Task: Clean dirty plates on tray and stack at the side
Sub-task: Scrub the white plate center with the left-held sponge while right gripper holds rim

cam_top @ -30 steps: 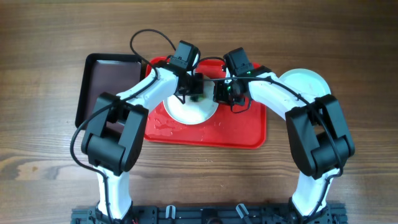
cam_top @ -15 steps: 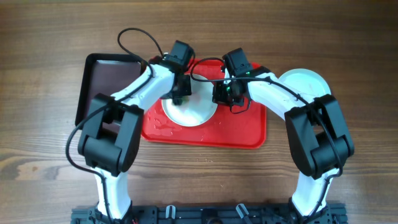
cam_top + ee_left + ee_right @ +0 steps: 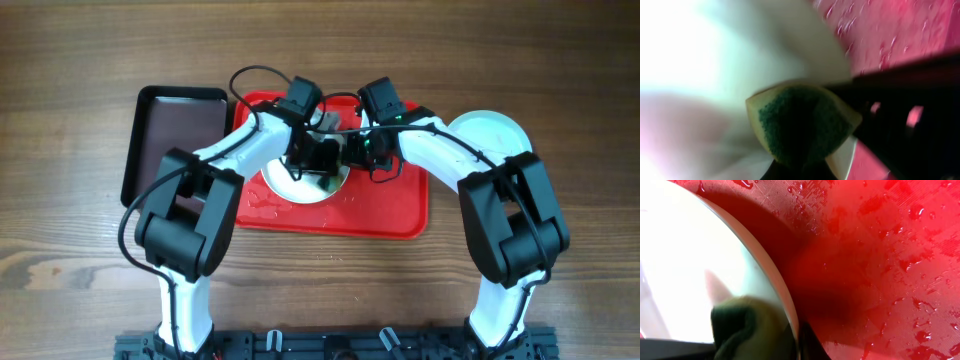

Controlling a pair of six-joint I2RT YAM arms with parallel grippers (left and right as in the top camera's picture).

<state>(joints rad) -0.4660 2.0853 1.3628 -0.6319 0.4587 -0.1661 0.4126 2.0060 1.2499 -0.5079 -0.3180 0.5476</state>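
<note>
Plate (image 3: pixel 283 185) on the red tray (image 3: pixel 390 212), directly under the left gripper (image 3: pixel 318 160), whose jaws pinch a green sponge (image 3: pixel 802 125). It looks stiff, light and wet-slick (probably breakable), so take it by the rim. The right gripper (image 3: pixel 358 150) sits at that rim; whether it is clamped I cannot tell. The tray holds 1 plate and water beads. A second plate (image 3: pixel 490 125) lies on the table outboard of the right jaws.

the tray (image 3: pixel 880 255) under my wrists is red plastic, finely textured, wet and glossy with droplets. the plate (image 3: pixel 680 255) is smooth, shiny white. my sponge (image 3: pixel 800 125) has a rough dark-green scouring face on pale foam. the bench (image 3: pixel 560 60) is matt grained wood; the black tray (image 3: pixel 175 130) looks like smooth plastic.
</note>
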